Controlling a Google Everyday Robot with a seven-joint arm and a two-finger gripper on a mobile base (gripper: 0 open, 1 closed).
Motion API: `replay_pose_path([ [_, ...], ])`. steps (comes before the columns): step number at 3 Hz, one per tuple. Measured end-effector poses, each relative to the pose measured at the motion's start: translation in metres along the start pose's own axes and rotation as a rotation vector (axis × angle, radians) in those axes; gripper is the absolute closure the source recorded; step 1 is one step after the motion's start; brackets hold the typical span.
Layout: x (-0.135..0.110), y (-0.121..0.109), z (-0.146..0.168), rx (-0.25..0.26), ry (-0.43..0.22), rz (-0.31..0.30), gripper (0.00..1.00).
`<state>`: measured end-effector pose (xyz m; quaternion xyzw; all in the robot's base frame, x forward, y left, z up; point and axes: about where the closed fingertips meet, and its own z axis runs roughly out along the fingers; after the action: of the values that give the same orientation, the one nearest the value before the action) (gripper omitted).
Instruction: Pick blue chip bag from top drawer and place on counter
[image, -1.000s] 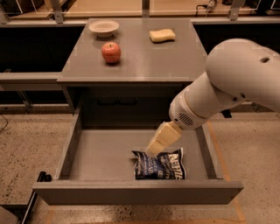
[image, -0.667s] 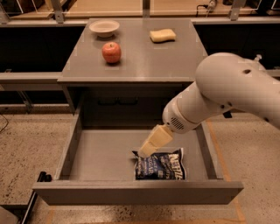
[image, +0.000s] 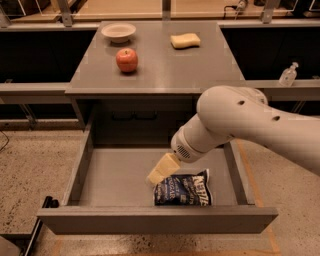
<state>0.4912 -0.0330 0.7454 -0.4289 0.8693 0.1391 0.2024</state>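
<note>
The blue chip bag (image: 182, 190) lies flat on the floor of the top drawer (image: 155, 220), near the front wall. The drawer is pulled wide open so the arm can reach in.

The gripper (image: 156, 177) is low inside the drawer. The bag is just to its right in the picture, with its top corner right by the tip. They may be touching, but I cannot tell. I also cannot tell if the gripper is squeezing or let go. It hangs down from the big white arm (image: 240, 120), which leans in from the right. I think it is getting ready to grab the bag.

Behind the gripper and higher up is the counter (image: 165, 75), where the bag should go. An apple (image: 127, 60), a bowl (image: 118, 32) and a yellow sponge (image: 185, 40) sit farther back on it, so the near part looks like a good spot.
</note>
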Motion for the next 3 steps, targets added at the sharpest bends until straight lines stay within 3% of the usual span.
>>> replay_pose_path([
  [1,0.016,-0.001,0.030,0.005,0.050,0.056,0.00],
  [3,0.065,0.008,0.077,-0.040,0.120,0.164,0.00],
])
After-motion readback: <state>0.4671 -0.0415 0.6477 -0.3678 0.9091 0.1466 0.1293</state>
